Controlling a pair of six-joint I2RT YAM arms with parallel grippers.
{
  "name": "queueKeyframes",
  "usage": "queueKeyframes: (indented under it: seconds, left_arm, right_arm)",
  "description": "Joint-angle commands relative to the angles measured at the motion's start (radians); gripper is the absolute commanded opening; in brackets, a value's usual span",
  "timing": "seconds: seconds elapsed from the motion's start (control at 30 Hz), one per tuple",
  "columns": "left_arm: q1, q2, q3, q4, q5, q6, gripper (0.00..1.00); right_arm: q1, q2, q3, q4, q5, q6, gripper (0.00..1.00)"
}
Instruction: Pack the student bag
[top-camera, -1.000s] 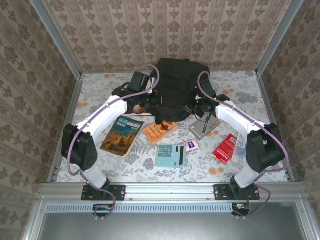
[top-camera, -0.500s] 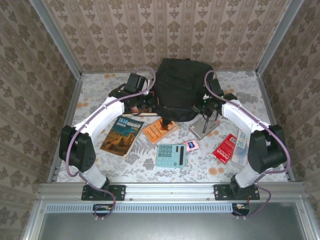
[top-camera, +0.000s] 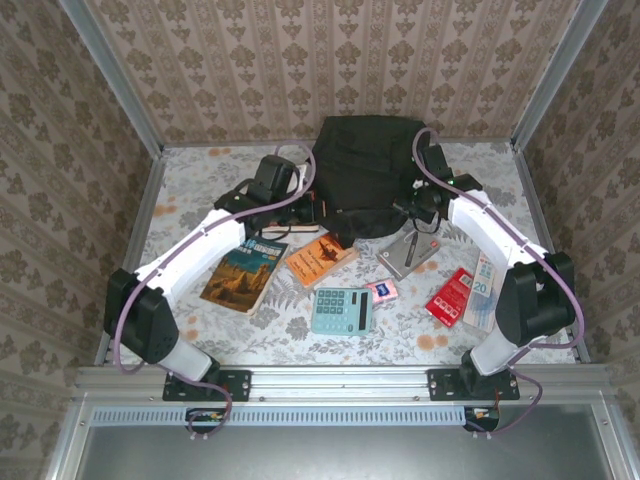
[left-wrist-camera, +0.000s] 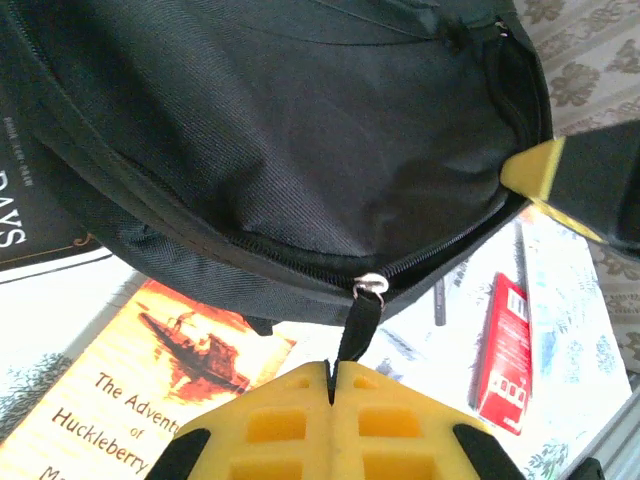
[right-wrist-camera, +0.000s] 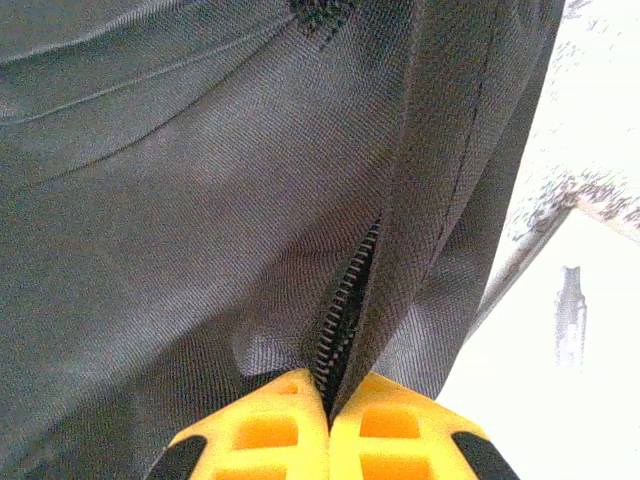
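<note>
— What lies nearest on the surface (top-camera: 200, 180)?
— A teal calculator (top-camera: 340, 310), with an orange paperback (top-camera: 320, 262) just beyond it.
— And the hands?
— The left hand (left-wrist-camera: 332, 372) is pinched tight on the black zip pull (left-wrist-camera: 358, 318). The right hand (right-wrist-camera: 328, 392) is clamped on fabric beside the zip teeth.
— The student bag (top-camera: 365, 170)?
— Far centre, near the back wall, between both hands.
</note>
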Motion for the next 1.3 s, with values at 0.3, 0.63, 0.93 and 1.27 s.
queueKeyframes:
  seconds: [0.3, 0.63, 0.93, 1.27]
  left_arm:
    - [-0.044, 0.073, 0.116, 0.018, -0.048, -0.030, 0.00]
    - [-0.101, 0.201, 0.300, 0.026, 0.012, -0.033, 0.00]
    - [-0.148, 0.227, 0.344, 0.019, 0.009, -0.029, 0.00]
    - [-0.157, 0.229, 0.321, 0.034, 0.007, -0.040, 0.00]
  right_arm:
    - [-0.024, -0.117, -0.019, -0.076, 0.167, 0.037, 0.37]
    - [0.014, -0.251, -0.239, 0.143, -0.174, 0.486, 0.51]
    - [0.043, -0.226, -0.284, 0.305, -0.190, 0.639, 0.67]
    - [0.065, -0.175, -0.266, 0.334, -0.145, 0.716, 0.60]
